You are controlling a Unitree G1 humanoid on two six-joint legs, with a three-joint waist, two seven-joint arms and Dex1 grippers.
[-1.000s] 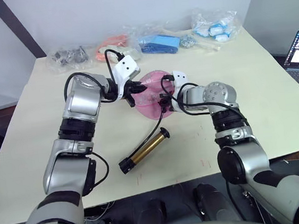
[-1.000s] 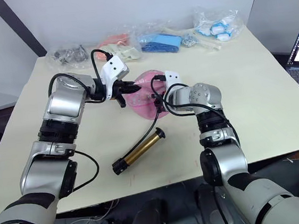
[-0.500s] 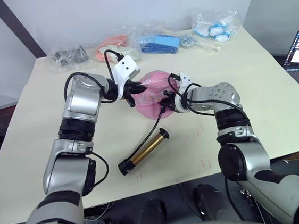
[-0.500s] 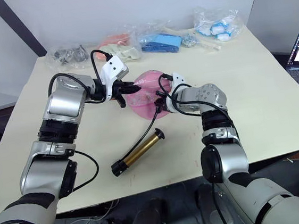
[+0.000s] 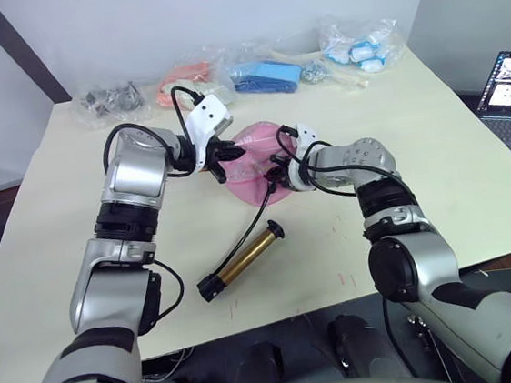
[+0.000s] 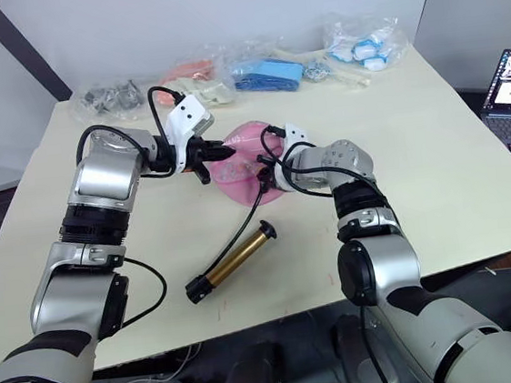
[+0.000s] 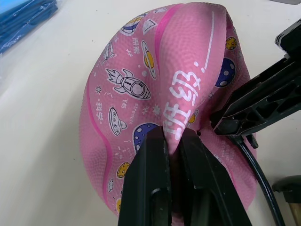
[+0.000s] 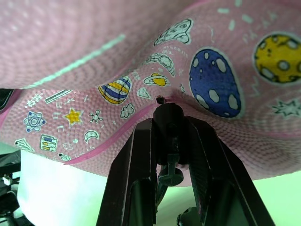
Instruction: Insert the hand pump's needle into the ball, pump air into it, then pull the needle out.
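The pink ball (image 5: 254, 161) sags, dented, at the middle of the table. My left gripper (image 7: 174, 136) is shut on a fold of its skin. From the other side my right gripper (image 8: 169, 125) is shut on the small black fitting of the needle (image 8: 168, 115), whose tip presses at a small dark hole (image 8: 160, 100) in the ball; the pin itself is hidden. The thin black hose (image 5: 260, 214) runs down to the brass hand pump (image 5: 242, 260), which lies untouched on the table nearer me.
Plastic bags line the table's far edge: grey parts (image 5: 109, 102), orange items (image 5: 184, 74), blue items (image 5: 266, 74), white-blue items (image 5: 359, 45). An open laptop (image 5: 509, 84) stands off the table's right side.
My right wrist has turned and brought the fitting closer against the ball's side. The left gripper keeps its hold on the fold. The pump has not moved; the camera has shifted a little.
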